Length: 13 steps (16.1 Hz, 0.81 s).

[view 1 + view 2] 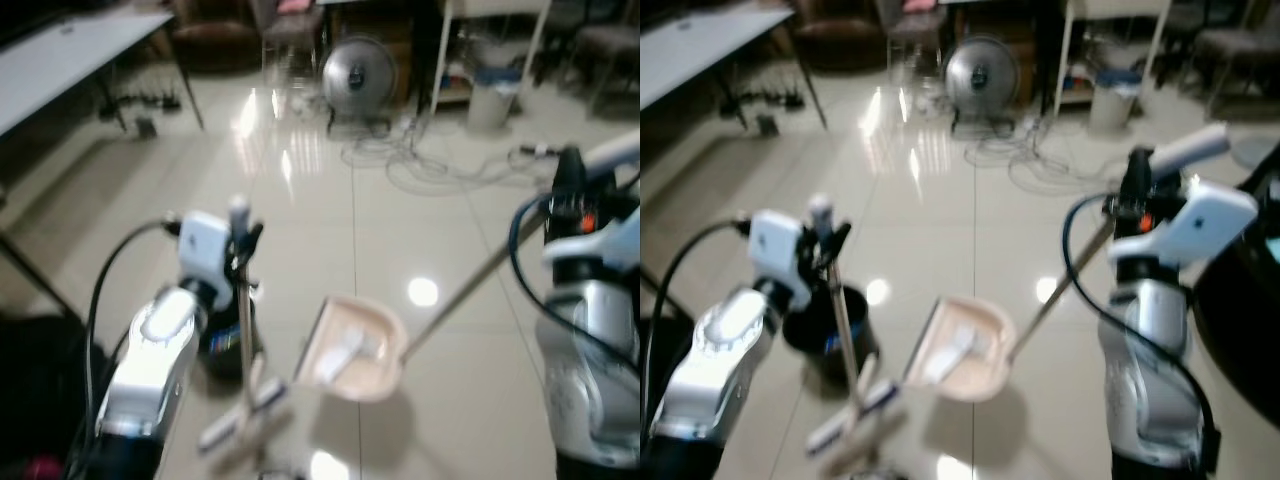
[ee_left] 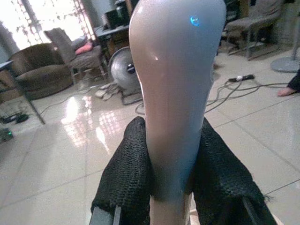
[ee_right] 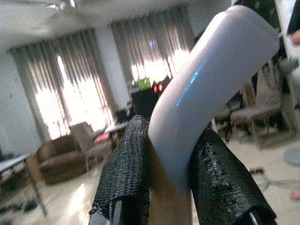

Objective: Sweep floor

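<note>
My left gripper (image 1: 240,240) is shut on the pale handle of a broom (image 1: 244,320), whose head (image 1: 245,420) hangs over the tiled floor just ahead of me. In the left wrist view the black fingers (image 2: 126,178) clamp the rounded handle top (image 2: 176,93). My right gripper (image 1: 570,185) is shut on the long handle (image 1: 470,285) of a pink dustpan (image 1: 355,350). The pan hangs low beside the broom head with some white scraps in it. The right wrist view shows the fingers (image 3: 124,173) around the curved handle end (image 3: 206,89).
A small black bin (image 1: 830,335) stands on the floor behind the broom. Further off are a floor fan (image 1: 357,75), loose cables (image 1: 420,165), a white waste bin (image 1: 492,100), a white table (image 1: 60,60) at the left and a brown armchair (image 1: 215,35).
</note>
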Motion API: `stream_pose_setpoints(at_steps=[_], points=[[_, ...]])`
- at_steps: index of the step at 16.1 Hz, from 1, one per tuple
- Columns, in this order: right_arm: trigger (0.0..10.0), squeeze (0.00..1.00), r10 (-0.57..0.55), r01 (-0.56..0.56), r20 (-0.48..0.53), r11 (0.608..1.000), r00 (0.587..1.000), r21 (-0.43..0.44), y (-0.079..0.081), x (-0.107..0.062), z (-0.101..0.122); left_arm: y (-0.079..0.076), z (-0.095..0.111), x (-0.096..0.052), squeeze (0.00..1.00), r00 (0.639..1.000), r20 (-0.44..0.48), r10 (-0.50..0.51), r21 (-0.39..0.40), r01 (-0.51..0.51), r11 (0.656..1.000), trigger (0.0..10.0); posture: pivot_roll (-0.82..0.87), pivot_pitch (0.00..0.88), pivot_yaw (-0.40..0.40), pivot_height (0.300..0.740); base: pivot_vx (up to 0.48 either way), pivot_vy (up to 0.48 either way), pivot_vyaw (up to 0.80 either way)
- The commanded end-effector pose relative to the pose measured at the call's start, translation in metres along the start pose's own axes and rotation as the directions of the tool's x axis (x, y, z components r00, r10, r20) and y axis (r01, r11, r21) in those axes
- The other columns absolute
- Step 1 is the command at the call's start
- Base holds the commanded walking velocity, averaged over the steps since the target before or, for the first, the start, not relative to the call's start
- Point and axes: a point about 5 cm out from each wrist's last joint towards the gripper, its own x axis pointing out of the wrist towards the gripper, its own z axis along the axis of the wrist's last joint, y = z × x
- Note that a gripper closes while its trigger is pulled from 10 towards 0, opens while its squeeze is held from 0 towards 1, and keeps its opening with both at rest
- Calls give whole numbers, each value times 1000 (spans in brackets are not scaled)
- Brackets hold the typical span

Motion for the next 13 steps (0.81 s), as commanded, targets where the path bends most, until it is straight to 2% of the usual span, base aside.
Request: stream_pose_setpoints(at_steps=[1,7,9,13], points=[[10000,0,21,-22,50,1000,999,22,6,4,15,1,11,1,0,999,38,8,30,-9,1000,10000,-43,0,85,740,0,-360,0],[10000,0,59,-59,-1,998,998,15,11,12,27,5,13,-2,0,1000,27,13,71,-15,997,10000,-32,0,75,740,0,-337,0],[10000,0,89,-89,-25,996,996,0,15,14,32,8,11,-2,0,999,9,41,49,-42,998,10000,-33,0,70,740,0,0,0],[10000,0,116,-116,-32,993,993,15,20,23,46,8,17,-3,0,997,44,57,84,-60,995,10000,-36,1,51,740,0,0,0]])
